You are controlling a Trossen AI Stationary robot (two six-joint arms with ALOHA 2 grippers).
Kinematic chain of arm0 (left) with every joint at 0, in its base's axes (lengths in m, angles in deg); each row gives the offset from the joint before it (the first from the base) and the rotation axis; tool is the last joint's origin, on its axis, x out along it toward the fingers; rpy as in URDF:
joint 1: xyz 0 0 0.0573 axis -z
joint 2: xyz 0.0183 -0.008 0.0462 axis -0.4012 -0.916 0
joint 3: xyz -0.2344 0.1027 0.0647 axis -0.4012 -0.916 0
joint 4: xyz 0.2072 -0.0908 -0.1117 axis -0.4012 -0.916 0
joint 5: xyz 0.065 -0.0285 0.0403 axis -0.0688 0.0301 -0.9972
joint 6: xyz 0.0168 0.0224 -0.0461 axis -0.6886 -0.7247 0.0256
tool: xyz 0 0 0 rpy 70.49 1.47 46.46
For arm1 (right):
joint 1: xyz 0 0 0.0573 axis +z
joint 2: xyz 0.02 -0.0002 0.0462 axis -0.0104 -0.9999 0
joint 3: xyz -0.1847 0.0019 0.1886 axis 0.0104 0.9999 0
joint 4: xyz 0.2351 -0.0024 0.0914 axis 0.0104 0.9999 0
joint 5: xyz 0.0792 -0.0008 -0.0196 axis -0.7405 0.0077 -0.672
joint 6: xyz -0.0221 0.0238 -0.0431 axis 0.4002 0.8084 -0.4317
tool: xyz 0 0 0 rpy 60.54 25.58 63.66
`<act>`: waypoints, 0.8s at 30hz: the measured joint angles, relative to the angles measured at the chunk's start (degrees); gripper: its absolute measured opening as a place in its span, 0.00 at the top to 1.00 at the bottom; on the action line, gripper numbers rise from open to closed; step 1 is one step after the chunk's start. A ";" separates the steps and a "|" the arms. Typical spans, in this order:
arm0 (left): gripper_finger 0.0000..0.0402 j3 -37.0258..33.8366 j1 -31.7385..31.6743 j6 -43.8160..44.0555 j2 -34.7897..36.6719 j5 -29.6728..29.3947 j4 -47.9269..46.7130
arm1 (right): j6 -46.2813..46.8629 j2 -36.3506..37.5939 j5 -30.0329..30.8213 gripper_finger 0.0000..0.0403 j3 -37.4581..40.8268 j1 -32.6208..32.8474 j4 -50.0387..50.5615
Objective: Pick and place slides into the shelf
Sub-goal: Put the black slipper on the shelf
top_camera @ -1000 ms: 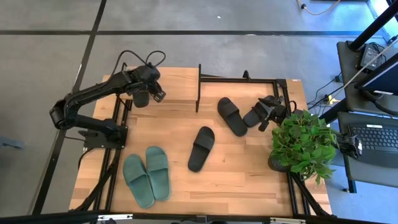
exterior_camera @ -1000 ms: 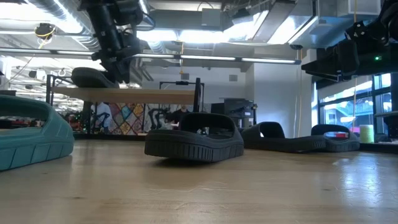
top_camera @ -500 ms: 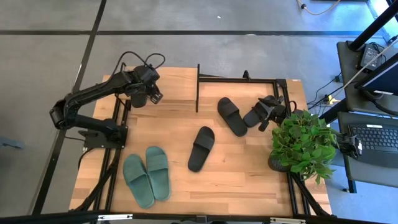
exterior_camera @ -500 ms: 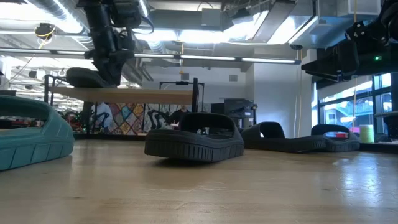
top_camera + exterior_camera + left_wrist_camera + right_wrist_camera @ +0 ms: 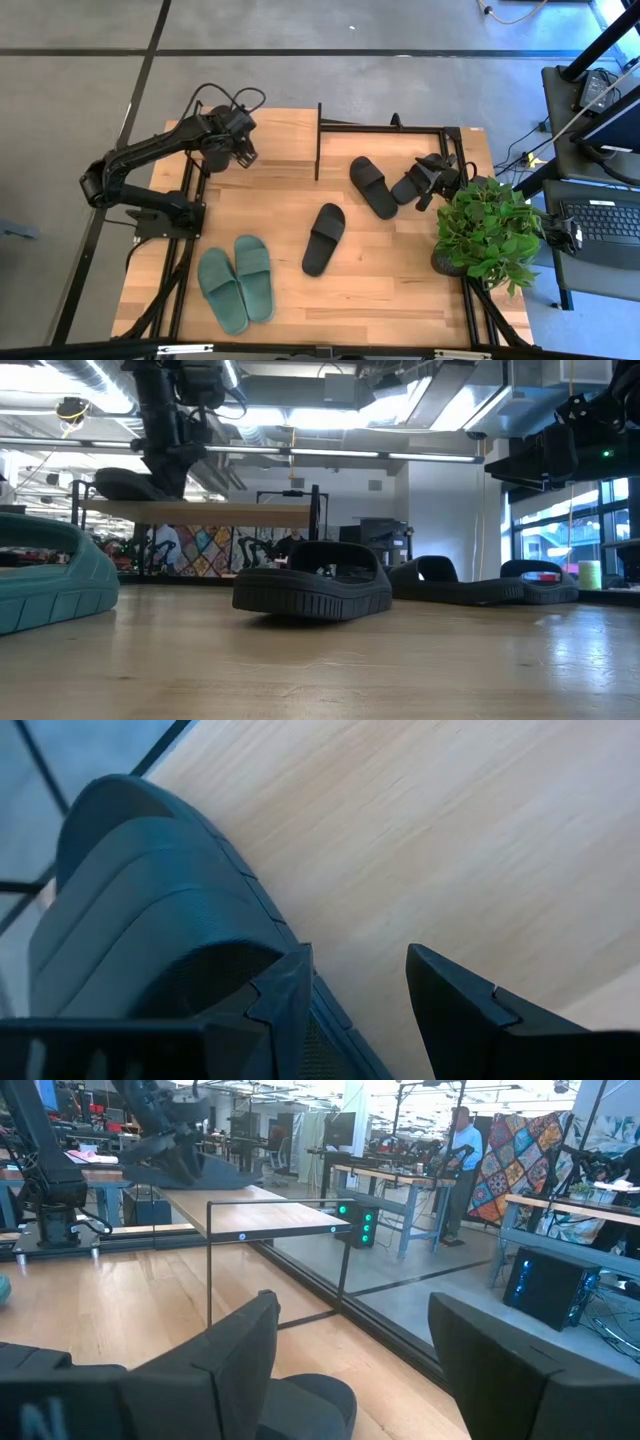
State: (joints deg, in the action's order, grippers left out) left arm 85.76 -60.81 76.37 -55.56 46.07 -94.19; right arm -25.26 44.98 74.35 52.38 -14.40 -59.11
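Observation:
One black slide lies sole down on the shelf's light wood top board, near its left end. It also shows in the low view. My left gripper is open and stands just right of this slide, low over the board. Two green slides lie side by side near the table's front. One black slide and another lie mid-table. My right gripper is open and waits over a further black slide, fingers on either side of it. My left gripper touches the black slide with the outer side of one finger, against the slide's side where the strap meets the sole. Bare board shows between the two fingers. The fingers point down from above, and the slide lies flat on the shelf's top board.
A leafy potted plant stands at the table's right edge, close to my right arm. The shelf's thin black frame runs along the far side, with an upright post at the board's right end. Beyond the table, a person stands among workbenches.
My left gripper has moved toward the table's left edge along the shelf's top board. The black slide has slid left with it, staying flat on the board.

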 joint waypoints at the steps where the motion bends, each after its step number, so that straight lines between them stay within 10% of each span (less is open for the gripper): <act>1: 0.61 0.00 -0.11 0.00 0.00 -0.59 -0.56 | 0.00 0.00 0.00 0.36 0.00 0.01 0.00; 24: 0.61 0.00 -3.97 -3.24 0.00 -4.34 -3.76 | -0.11 0.00 0.00 0.36 0.00 0.00 -0.02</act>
State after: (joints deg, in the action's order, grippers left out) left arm 85.76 -64.78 73.13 -55.56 41.73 -97.95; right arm -25.37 44.98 74.35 52.38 -14.41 -59.13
